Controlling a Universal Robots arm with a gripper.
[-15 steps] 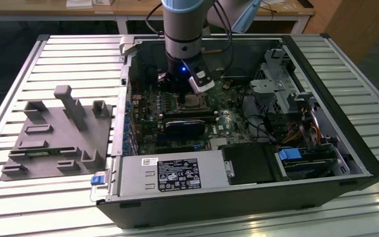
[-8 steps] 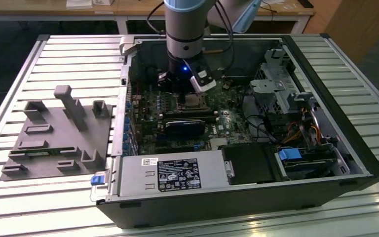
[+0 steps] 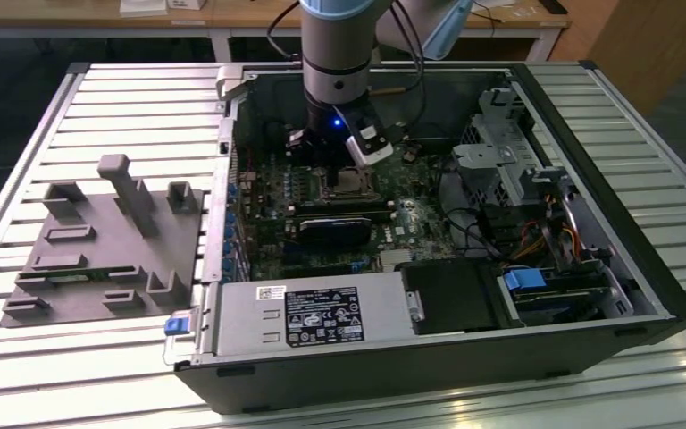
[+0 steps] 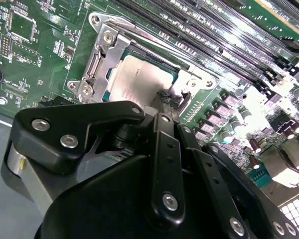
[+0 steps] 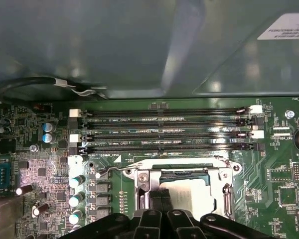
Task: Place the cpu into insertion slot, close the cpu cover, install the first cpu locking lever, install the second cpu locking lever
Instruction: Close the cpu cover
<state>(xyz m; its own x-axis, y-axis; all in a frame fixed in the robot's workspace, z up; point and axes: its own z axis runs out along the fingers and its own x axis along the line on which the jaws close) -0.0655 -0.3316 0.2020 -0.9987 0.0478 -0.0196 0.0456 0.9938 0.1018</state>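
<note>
Just beside the faintly printed cpu, fingers together.

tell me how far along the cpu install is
Done: the cpu sits under the lowered cpu cover. In hand: the shut gripper is down at the cover's edge. Left: the levers; one locking lever lies beside the cover, but whether it is latched is unclear.

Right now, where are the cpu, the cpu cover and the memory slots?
cpu (image 4: 139, 79), second wrist view, on its silver-grey top.
cpu cover (image 5: 179, 164), first wrist view, on one bright bar of its frame.
memory slots (image 5: 164, 136), first wrist view, on the middle of one long black slot.
</note>
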